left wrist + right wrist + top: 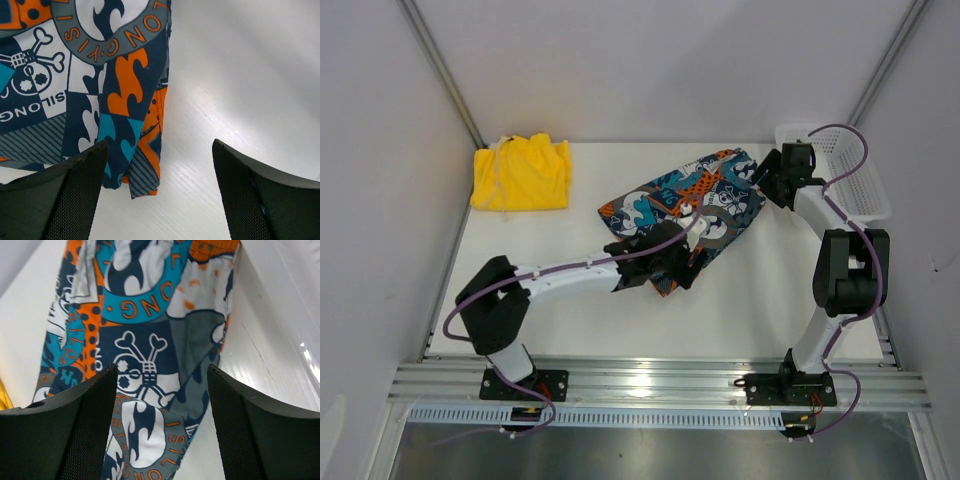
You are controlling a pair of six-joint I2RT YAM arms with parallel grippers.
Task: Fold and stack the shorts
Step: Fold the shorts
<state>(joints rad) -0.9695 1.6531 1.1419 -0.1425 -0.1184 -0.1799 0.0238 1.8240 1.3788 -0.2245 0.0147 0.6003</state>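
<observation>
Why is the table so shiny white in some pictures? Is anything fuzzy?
Top view: light glints off the metal rail, everything sharp. Left wrist view: the table glares white beside the printed shorts; the close fingers look dark. Right wrist view: a small bright streak at the right edge.

The drawstring shorts (520, 178) lie at the tabletop's (570, 325) far left corner, the patterned shorts (720, 190) near its middle, and the mesh basket (865, 195) at its far right corner.

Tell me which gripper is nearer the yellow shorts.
Left. The left gripper hangs mid-table over the printed shorts' near end; the right gripper is over their far end by the basket. The yellow shorts lie far left.
</observation>
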